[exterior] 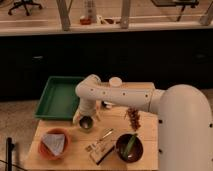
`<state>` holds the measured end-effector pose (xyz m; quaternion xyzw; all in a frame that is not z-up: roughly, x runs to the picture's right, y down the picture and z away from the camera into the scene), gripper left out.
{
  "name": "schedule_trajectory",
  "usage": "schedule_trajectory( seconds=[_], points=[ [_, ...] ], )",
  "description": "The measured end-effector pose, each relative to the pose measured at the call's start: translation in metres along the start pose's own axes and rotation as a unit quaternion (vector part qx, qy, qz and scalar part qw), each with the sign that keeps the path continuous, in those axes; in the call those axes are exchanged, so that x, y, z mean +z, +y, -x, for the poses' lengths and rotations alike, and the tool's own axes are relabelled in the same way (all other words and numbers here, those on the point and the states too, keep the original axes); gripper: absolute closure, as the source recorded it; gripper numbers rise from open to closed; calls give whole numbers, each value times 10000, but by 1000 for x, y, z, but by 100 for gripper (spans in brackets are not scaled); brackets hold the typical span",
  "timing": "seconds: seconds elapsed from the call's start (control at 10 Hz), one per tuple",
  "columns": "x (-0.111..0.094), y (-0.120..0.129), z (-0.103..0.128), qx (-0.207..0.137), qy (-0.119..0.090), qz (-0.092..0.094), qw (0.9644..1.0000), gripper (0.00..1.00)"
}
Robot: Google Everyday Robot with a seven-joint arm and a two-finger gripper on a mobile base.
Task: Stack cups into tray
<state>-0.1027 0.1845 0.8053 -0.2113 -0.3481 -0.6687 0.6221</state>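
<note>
A small dark cup point(86, 123) stands on the wooden table point(145, 92), just off the near right corner of the green tray point(57, 97). My gripper point(86, 116) hangs from the white arm directly over this cup, at its rim. A white cup point(115, 82) stands behind the arm near the table's far edge. The tray holds nothing that I can see.
An orange bowl point(54, 144) with a grey cloth sits at the front left. A dark bowl point(129, 147) with a green item sits at the front right. Cutlery point(101, 145) lies between them. A dark dried bunch point(133, 118) lies to the right of the gripper.
</note>
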Motion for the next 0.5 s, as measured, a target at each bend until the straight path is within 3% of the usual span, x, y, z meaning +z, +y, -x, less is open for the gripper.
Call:
schedule_trajectory(
  seconds=[0.1, 0.4, 0.5],
  points=[
    [3, -1, 1, 0, -21, -14, 10000, 24],
    [6, -3, 5, 70, -87, 13, 9999, 50],
    [6, -5, 9, 110, -125, 46, 9999, 65]
  ],
)
